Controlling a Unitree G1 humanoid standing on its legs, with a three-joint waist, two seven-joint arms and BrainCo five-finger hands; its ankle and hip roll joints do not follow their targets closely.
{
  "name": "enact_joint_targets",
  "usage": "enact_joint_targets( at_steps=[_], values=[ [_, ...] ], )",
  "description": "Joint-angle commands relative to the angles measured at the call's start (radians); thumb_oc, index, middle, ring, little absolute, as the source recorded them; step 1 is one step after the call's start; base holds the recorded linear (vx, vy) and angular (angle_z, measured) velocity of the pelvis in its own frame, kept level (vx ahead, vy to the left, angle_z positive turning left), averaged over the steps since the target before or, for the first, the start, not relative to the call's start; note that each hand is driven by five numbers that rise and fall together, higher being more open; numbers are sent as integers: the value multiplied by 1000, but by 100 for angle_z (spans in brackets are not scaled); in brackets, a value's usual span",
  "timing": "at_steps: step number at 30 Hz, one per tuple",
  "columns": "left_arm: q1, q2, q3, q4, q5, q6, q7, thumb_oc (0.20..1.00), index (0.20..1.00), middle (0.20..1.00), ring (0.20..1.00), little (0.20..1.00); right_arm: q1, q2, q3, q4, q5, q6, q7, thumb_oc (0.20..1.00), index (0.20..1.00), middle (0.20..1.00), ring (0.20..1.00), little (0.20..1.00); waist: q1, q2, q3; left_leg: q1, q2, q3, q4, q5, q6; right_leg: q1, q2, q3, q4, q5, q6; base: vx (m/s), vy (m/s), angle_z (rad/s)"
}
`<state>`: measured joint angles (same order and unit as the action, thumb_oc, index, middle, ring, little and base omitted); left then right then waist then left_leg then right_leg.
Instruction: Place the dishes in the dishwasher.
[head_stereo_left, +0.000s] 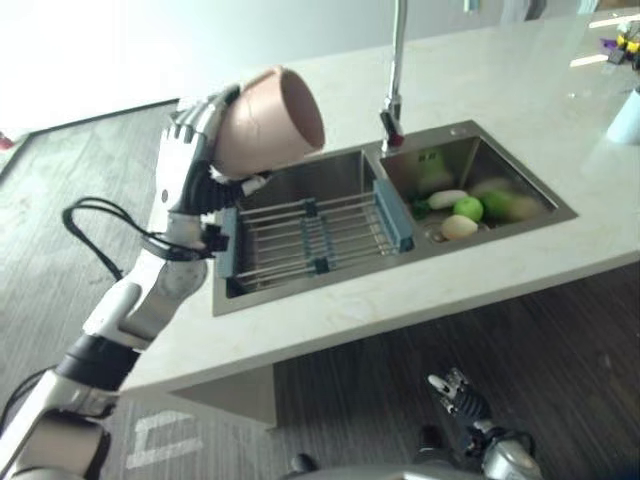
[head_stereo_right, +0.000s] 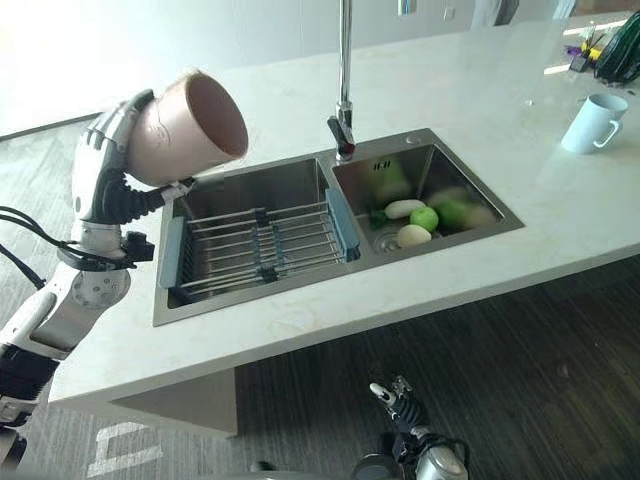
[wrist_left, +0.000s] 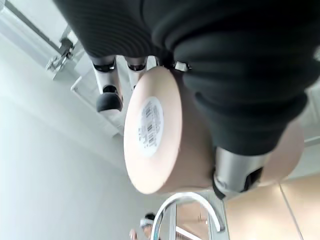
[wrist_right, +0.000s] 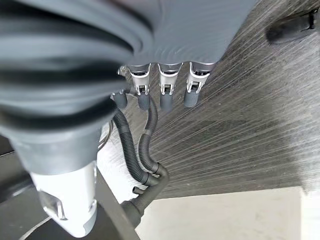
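Landmark: the sink, a two-basin steel unit set into the pale surface; all places below are given relative to it.
Left hand: raised above the sink's left end, fingers and thumb curled round a pink cup.
Pink cup: held clear of the sink, tipped on its side with the mouth facing the tap; the left wrist view shows its flat base with a label.
Right hand: hangs low, in front of the sink and below the surface edge, over the dark floor; fingers straight and relaxed, holding nothing.
Drying rack: a wire rack with blue end pieces, spanning the sink's left basin.
Right basin: holds green and pale produce.
Blue mug: stands on the surface well to the right of the sink.
Step in hand: judged to be the carrying stage, with one dish lifted and held.
Next move: no dishwasher is visible here; the cup probably has to be carried away from the sink with the grasp kept firm and the cup steadied.
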<state>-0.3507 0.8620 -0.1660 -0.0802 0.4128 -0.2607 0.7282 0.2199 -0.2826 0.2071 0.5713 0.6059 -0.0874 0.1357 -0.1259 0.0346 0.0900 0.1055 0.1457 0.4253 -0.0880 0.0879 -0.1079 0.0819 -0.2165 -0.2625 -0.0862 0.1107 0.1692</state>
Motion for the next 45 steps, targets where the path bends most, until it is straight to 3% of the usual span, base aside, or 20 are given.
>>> enact_joint_targets(
  at_steps=[1,6,8,9,11,13,16,17,19,22,23,25,26,29,31,32,33,36,41,45],
  values=[
    [-14,-36,138,-9,-11,-24,113,200,200,200,200,200,-37,7,-29,-66,-46,-7,18,1000,1000,1000,1000,1000,31,8,6,-20,31,-65,85,-95,-17,-2,-21,-75,145,-174,25,1,-125,15],
    [129,-48,299,-71,-10,-13,113,200,200,200,200,200,-80,-2,-56,-10,-91,39,32,1000,1000,1000,1000,1000,92,-6,-11,-39,54,-101,138,-96,-45,35,13,-107,109,-176,-1,-41,-168,34],
    [174,-55,346,-84,-41,-26,121,200,200,200,200,200,-99,-13,-61,47,-117,87,19,1000,1000,1000,1000,1000,116,-10,-6,-57,88,-104,141,-68,-68,45,23,-127,93,-172,-6,-93,-123,44],
    [209,-88,389,-97,-44,-72,123,200,200,200,200,200,-103,-17,-70,102,-119,108,16,1000,1000,1000,1000,1000,134,-12,4,-69,128,-107,130,-28,-95,55,28,-146,72,-162,-6,-167,-103,44],
    [234,-122,417,-120,-43,-107,128,200,200,200,200,200,-105,-19,-68,155,-157,106,24,1000,1000,1000,1000,1000,148,-14,14,-90,159,-110,123,9,-106,52,27,-164,57,-148,-7,-204,-53,127],
    [262,-174,449,-143,-30,-160,109,200,200,200,200,200,-98,-14,-54,228,-195,76,-11,1000,1000,1000,1000,1000,161,-15,39,-100,162,-66,174,-10,-98,52,14,-238,67,-148,-12,-290,-24,151],
    [253,-195,436,-157,-25,-156,73,200,200,200,200,200,-107,-8,-41,296,-144,62,-22,1000,1000,1000,1000,1000,169,-21,43,-89,110,-34,232,-98,-79,60,16,-278,71,-160,-17,-157,0,129],
    [231,-198,424,-167,-37,-135,29,200,200,200,200,200,-121,3,-42,354,-104,44,-21,1000,1000,1000,1000,1000,173,-25,39,-82,68,3,274,-147,-55,58,21,-309,63,-151,-21,-305,200,125],
    [166,-187,389,-169,-121,-94,-44,200,200,200,200,200,-132,21,-45,404,-57,33,-42,1000,1000,1000,1000,1000,154,-26,33,-63,84,78,362,-133,-49,51,41,-330,48,-135,-32,-300,349,192],
    [123,-181,340,-151,-164,-83,-74,200,200,200,200,200,-113,28,-66,411,-90,24,-48,1000,1000,1000,1000,1000,119,-11,29,-30,177,163,360,-29,-83,57,34,-368,38,-115,-39,-235,514,309],
    [122,-187,323,-147,-181,-109,-106,200,200,200,200,200,-112,26,-75,433,-113,10,-46,1000,1000,1000,1000,1000,116,1,25,11,157,191,265,-48,-66,41,-16,-402,69,-89,-19,-266,696,85],
    [126,-188,322,-148,-185,-121,-115,200,200,200,200,200,-113,24,-80,442,-115,6,-42,1000,1000,1000,1000,1000,118,2,24,25,133,193,229,-66,-54,34,-41,-412,82,-75,-5,-192,514,80],
    [139,-189,316,-155,-209,-151,-152,200,200,200,200,200,-118,22,-102,463,-107,-2,-33,1000,1000,1000,1000,1000,131,6,21,52,73,187,161,-109,-27,14,-98,-434,113,-44,29,-164,435,109],
    [136,-195,286,-172,-259,-181,-207,200,200,200,200,200,-123,25,-107,463,-109,-17,-23,1000,1000,1000,1000,1000,146,9,21,60,9,164,112,-135,13,-2,-160,-456,176,-36,49,-174,403,74],
    [124,-206,260,-179,-270,-176,-239,200,200,200,200,200,-125,28,-102,456,-103,-25,-22,1000,1000,1000,1000,1000,148,8,19,51,-17,146,97,-140,34,-11,-173,-447,213,-54,49,-151,287,105],
    [113,-217,229,-181,-257,-171,-247,200,200,200,200,200,-127,32,-97,447,-83,-21,-28,1000,1000,1000,1000,1000,143,10,21,41,-32,119,90,-144,51,-21,-165,-405,243,-76,46,-86,165,116],
    [101,-224,198,-176,-246,-162,-251,200,200,200,200,200,-128,35,-95,439,-75,-16,-25,1000,1000,1000,1000,1000,133,10,21,32,-42,88,90,-149,64,-34,-153,-351,270,-103,45,-48,126,125],
    [35,-217,72,-118,-258,-155,-265,200,200,200,200,200,-107,45,-82,394,-58,-15,-10,1000,1000,1000,1000,1000,79,0,27,-7,-49,-19,121,-151,90,-64,-52,-124,328,-213,28,34,11,162],
    [9,-237,23,-106,-259,-126,-344,200,200,200,200,200,-107,41,-50,387,65,80,56,1000,1000,1000,1000,1000,97,-26,4,25,-32,-46,84,-148,59,6,-46,-113,247,-208,44,49,-103,122],
    [28,-241,35,-140,-266,-101,-387,200,200,200,200,200,-117,43,-42,394,51,121,77,1000,1000,1000,1000,1000,111,-29,2,16,12,-34,88,-118,26,32,-21,-138,166,-177,28,0,-137,8]
  ],
)
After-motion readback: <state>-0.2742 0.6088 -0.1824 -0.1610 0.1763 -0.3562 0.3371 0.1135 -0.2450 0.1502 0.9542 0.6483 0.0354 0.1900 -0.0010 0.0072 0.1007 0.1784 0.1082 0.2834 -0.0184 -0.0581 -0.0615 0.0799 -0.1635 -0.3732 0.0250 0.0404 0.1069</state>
